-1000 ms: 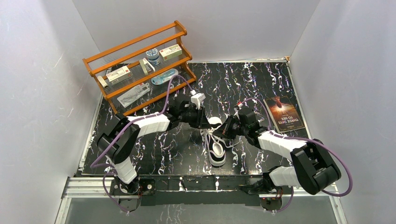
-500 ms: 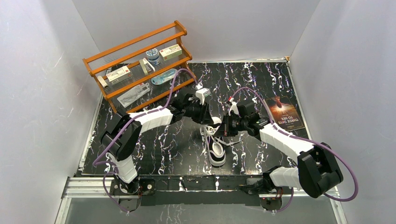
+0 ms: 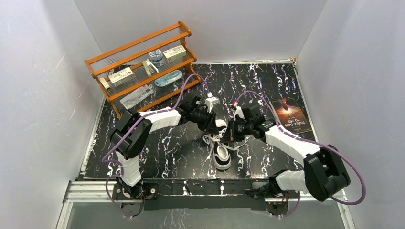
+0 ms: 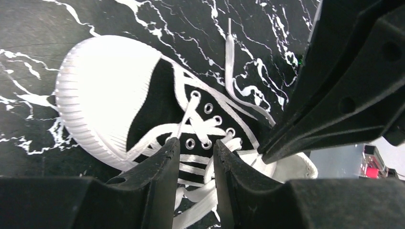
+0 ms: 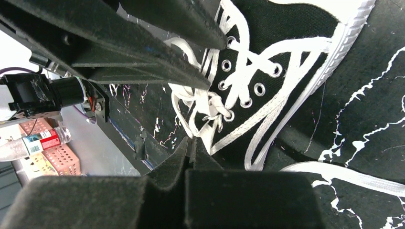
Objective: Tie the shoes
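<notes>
Inspection at the counter [image 3: 267, 86], black with white veining.

Shoe [image 3: 221, 155]: one black low-top with a white toe cap [image 4: 102, 81] is found on its sole near the middle of the counter, toward the near edge. The toe is turned away from the arm bases. It is set between the two arms.

Laces [image 4: 191, 114]: white, threaded through the eyelets and slack over the tongue. No finished bow is seen. One end [image 4: 230, 57] is laid out on the counter beside the shoe. A second strand [image 5: 334, 172] is seen on the counter on the other side.

Left gripper [image 4: 197, 143]: held low over the eyelet rows, just above the shoe. Its jaws are parted by a narrow gap, through which the lacing is seen. A strand from an upper eyelet is run up to one fingertip [image 4: 173, 145]. Whether it is caught cannot be told.

Right gripper [image 5: 191, 142]: brought in from the opposite side, close to the left gripper. Its jaws are pressed together. A lace loop is seen just beside the tips; a pinch on it cannot be confirmed.

Elsewhere: a wooden rack [image 3: 143, 71] with small goods is noted at the far left, and a book [image 3: 290, 116] at the right edge, both well apart from the shoe.
</notes>
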`<act>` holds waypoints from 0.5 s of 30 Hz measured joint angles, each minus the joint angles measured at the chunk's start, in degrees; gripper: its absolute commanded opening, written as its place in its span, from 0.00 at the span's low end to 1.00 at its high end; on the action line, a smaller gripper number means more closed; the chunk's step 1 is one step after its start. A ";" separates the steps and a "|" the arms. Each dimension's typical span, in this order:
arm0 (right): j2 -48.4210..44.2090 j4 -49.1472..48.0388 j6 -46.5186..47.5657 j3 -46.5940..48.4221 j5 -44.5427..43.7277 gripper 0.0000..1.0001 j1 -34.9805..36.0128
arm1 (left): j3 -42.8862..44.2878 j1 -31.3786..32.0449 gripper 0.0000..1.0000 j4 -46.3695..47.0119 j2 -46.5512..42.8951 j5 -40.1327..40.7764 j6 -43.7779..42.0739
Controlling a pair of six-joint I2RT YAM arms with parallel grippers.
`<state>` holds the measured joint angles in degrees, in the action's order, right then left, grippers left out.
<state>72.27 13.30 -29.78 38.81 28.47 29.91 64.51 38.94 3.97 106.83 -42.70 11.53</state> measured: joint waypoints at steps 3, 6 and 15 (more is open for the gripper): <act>-0.02 0.09 -0.02 0.00 -0.02 0.00 0.00 | -0.46 0.00 0.31 0.42 0.00 -2.16 -0.17; -0.02 0.09 -0.02 0.00 -0.02 0.00 0.00 | -1.51 0.00 0.31 1.53 0.00 -3.76 -0.11; -0.02 0.02 -0.20 0.00 -0.02 0.00 0.00 | -6.51 -0.52 0.32 8.26 -1.18 -6.45 3.74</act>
<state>72.25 13.32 -29.98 38.81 28.45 29.91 58.00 38.41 12.23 105.65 -49.15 15.27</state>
